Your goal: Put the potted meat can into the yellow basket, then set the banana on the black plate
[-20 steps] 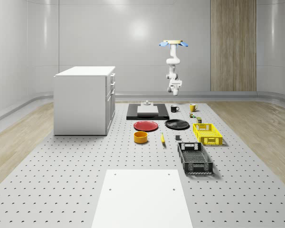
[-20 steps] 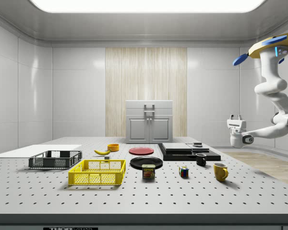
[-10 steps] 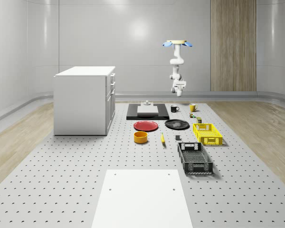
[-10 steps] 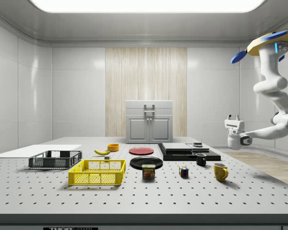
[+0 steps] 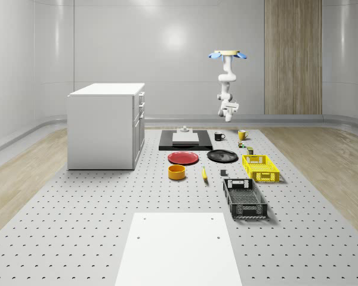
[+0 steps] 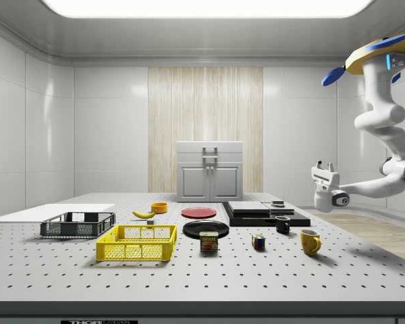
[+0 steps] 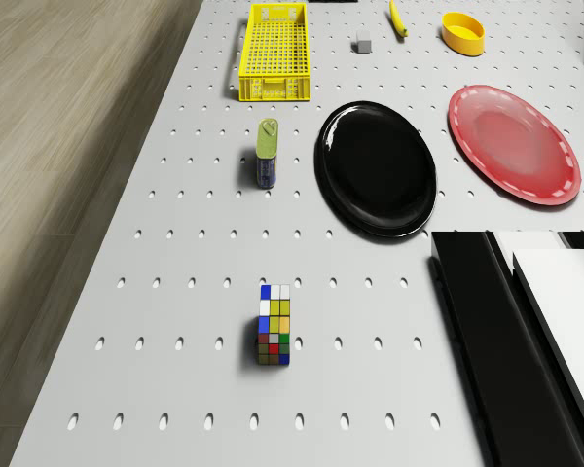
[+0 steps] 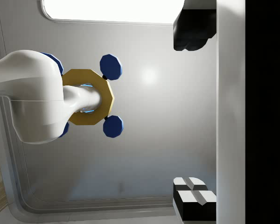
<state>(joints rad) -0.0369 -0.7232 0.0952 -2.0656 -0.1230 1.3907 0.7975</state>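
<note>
The potted meat can (image 7: 266,153) stands on the table between the yellow basket (image 7: 273,89) and the Rubik's cube; the side view has the potted meat can (image 6: 208,241) just right of the yellow basket (image 6: 135,252). The banana (image 6: 144,214) lies by the orange bowl, beyond the black plate (image 6: 206,229). The drone (image 6: 374,55) hovers high over the table's far end, above the mugs. My gripper (image 6: 322,166) hangs in the air, fingers pointing up and open, holding nothing. In the wrist view my gripper (image 8: 193,114) faces the drone and ceiling.
A white cabinet (image 5: 106,125) stands at the whole-scene view's left. On the table are a red plate (image 5: 184,157), an orange bowl (image 5: 176,171), a black crate (image 5: 244,198), a black platform (image 5: 185,140), two mugs (image 6: 310,241), a Rubik's cube (image 7: 273,325) and a white mat (image 5: 178,247).
The drone with its arm has drifted toward the whole-scene view's right and slightly toward the side view's left. The gripper stays open, and the things on the table have not moved.
</note>
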